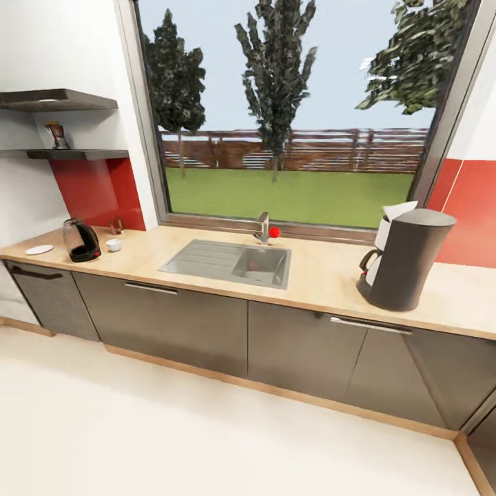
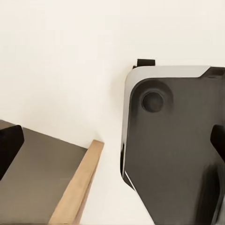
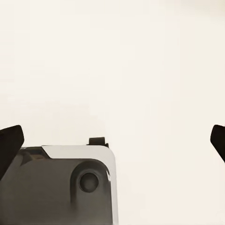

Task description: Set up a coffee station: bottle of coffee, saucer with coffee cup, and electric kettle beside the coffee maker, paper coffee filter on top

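The counter (image 1: 310,275) is pale wood over dark grey-brown cabinets (image 1: 179,324) with silver handles. At three o'clock the coffee maker (image 1: 406,262) is charcoal, a white filter (image 1: 394,219) on its top. At nine o'clock the kettle (image 1: 81,240) is black with a red base, beside a white cup (image 1: 114,244) and white saucer (image 1: 39,249). The sink (image 1: 231,262) is steel grey, a red ball (image 1: 275,232) by its tap. The backsplash (image 1: 96,189) is red, the floor (image 1: 172,434) cream. The fingertips (image 3: 9,143) are black.

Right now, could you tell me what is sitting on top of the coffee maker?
A white paper coffee filter stands against the upper left of the coffee maker, beside its grey lid. How it sits on the machine is hidden by the body.
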